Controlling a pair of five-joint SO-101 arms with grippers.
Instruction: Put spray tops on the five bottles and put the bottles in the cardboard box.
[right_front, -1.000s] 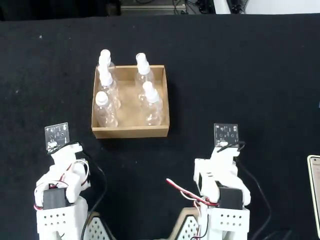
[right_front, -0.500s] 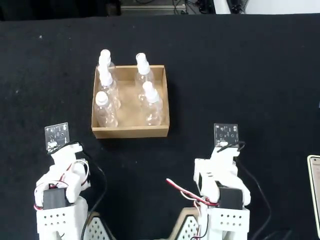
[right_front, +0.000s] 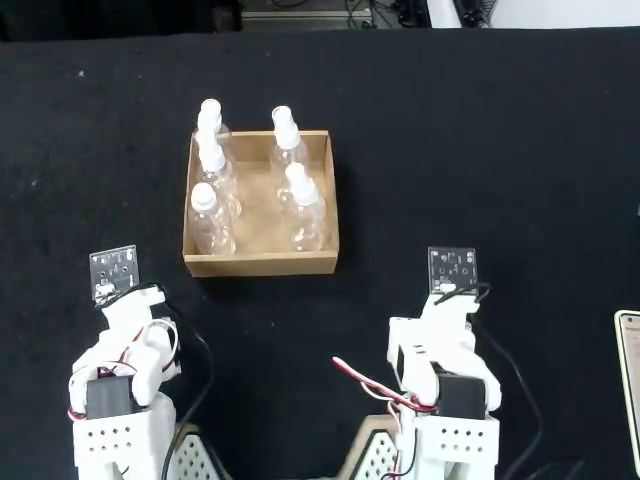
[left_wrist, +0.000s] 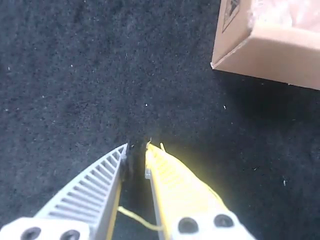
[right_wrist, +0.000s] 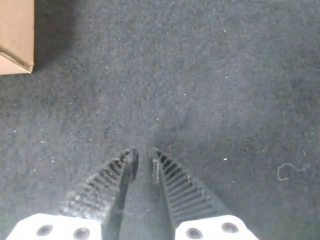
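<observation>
The cardboard box (right_front: 260, 263) stands on the black table, left of centre. Five clear bottles stand upright inside it: three along its left side (right_front: 210, 122) (right_front: 213, 163) (right_front: 207, 215) and two on its right side (right_front: 286, 135) (right_front: 303, 198). Four carry tall white spray tops; the front-left one has a shorter white top. My left gripper (left_wrist: 136, 146) hovers over bare cloth near the box's front corner (left_wrist: 260, 45), shut on nothing. My right gripper (right_wrist: 143, 151) is also shut and holds nothing, with a box corner (right_wrist: 15, 35) farther off. Both arms (right_front: 125, 330) (right_front: 445, 330) sit folded near the front edge.
Black cloth (right_front: 480, 150) covers the whole table, with wide free room right of the box. A flat white object (right_front: 630, 370) lies at the right edge. Cables and equipment run along the far edge (right_front: 300, 12).
</observation>
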